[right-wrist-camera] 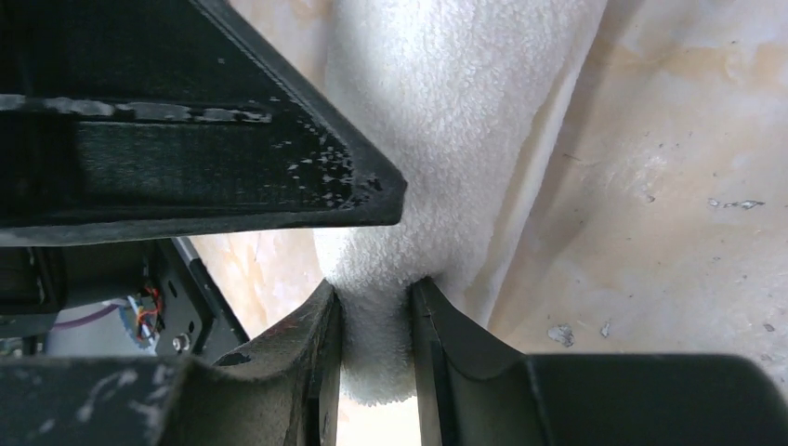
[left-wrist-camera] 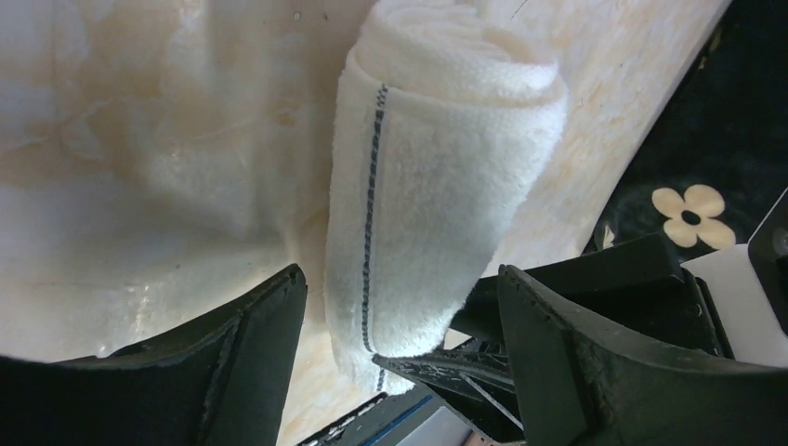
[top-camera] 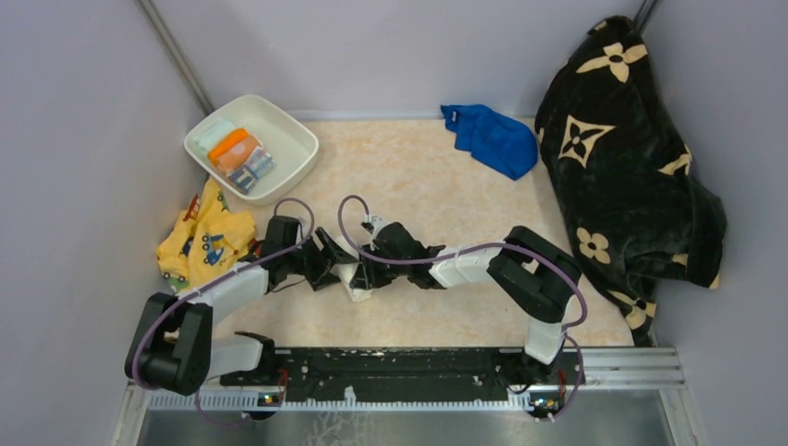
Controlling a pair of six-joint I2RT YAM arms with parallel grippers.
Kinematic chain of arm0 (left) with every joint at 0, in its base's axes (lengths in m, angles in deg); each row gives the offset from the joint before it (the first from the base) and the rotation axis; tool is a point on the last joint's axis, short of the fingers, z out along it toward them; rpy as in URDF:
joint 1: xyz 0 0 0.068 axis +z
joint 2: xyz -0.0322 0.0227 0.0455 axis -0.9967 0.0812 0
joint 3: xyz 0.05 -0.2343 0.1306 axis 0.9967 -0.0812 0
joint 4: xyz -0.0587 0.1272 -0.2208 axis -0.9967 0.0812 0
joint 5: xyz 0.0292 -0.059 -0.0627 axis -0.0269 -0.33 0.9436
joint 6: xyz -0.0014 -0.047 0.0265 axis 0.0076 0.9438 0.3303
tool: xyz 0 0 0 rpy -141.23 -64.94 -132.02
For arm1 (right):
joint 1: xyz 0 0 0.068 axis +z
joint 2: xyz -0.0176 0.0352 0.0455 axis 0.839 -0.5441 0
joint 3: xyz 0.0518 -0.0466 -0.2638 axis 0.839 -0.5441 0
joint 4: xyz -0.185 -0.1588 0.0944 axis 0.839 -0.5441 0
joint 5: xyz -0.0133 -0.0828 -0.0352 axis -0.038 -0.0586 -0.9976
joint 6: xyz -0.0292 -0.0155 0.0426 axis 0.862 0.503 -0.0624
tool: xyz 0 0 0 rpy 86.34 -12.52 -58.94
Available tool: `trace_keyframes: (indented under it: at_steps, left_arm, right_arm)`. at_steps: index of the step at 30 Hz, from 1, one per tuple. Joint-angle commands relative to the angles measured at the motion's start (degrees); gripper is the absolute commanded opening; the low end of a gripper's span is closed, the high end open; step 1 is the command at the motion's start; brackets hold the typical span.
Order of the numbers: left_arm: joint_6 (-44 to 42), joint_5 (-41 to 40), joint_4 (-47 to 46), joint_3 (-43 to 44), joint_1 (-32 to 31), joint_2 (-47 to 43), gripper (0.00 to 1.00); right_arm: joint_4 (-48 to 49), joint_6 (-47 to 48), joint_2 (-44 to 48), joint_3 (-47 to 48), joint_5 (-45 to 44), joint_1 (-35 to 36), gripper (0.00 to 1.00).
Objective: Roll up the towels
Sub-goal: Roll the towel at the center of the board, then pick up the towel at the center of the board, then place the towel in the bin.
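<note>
Nearest the bases, the two arms meet over the middle of the surface [top-camera: 418, 186], both at the cream-white towel [left-wrist-camera: 446, 167]. It lies there as a tight roll, with a dark stitched line running along its length. The right hand [right-wrist-camera: 376, 311] is narrow, pinching the near end of the roll so that the terry bulges between its fingers [right-wrist-camera: 316, 344]. The left hand [left-wrist-camera: 400, 279] stands wide, one finger on each side of the roll, apparently not pressing it.

The cloth looks light, soft and springy. I judge it will loosen if it is let go at one end only, so the hold belongs across the middle of the roll, over the free outer edge, firm enough to compress the pile.

Farther off to the left, the printed towel [top-camera: 240, 158] lies crumpled beside a white basin [top-camera: 288, 135]. Farthest, the blue towel [top-camera: 492, 139] lies crumpled and unrolled near the back wall.
</note>
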Motion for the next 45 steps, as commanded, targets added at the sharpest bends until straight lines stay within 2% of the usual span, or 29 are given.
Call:
trace_keyframes:
  at_steps: [1, 6, 12, 14, 19, 24, 26, 31, 38, 45]
  left_arm:
    - [-0.14, 1.84, -5.49, -0.06, -0.81, 4.01, 0.79]
    - [-1.27, 0.93, -7.67, -0.34, -1.33, 7.25, 0.68]
    - [-2.57, -1.01, -8.05, 2.13, -4.69, 11.73, 0.58]
    - [-3.21, -1.77, -8.0, 2.73, -4.88, 12.72, 0.5]
    - [-8.5, -4.88, -7.17, 6.27, -4.8, 13.29, 0.34]
    - [-22.68, -5.9, -2.5, 18.39, -3.5, 16.52, 0.23]
    - [-30.53, -6.08, 0.14, 23.68, -2.28, 18.08, 0.21]
    - [-43.62, -3.17, 8.94, 37.46, 2.56, 23.22, 0.19]
    - [-57.84, -3.27, 19.05, 55.5, 9.13, 30.31, 0.18]
    - [-66.93, -0.34, 26.11, 71.93, 16.4, 36.94, 0.18]
  right_arm:
    - [-5.6, -3.4, -5.1, -5.64, 3.79, -0.17, 0.15]
    - [-2.49, -5.08, -5.72, -7.61, 5.26, -0.76, 0.15]
    - [-3.26, -3.78, -5.78, -6.53, 5.4, -0.98, 0.15]
    - [-4.19, -2.51, -5.07, -5.98, 4.82, -1.1, 0.17]
    - [-6.76, 1.6, 0.71, -5.46, 4.33, -2.56, 0.33]
    - [-17.04, 9.37, 7.19, -0.91, 0.9, -2.89, 0.51]
    - [-19.96, 11.27, 10.41, 0.08, -0.34, -3.09, 0.56]
    - [-23.73, 13.31, 16.93, -1.85, -0.86, -4.97, 0.67]
    - [-27.99, 14.77, 23.9, -6.36, -1.63, -8.3, 0.73]
    - [-30.03, 16.58, 23.66, -6.02, -2.04, -9.68, 0.73]
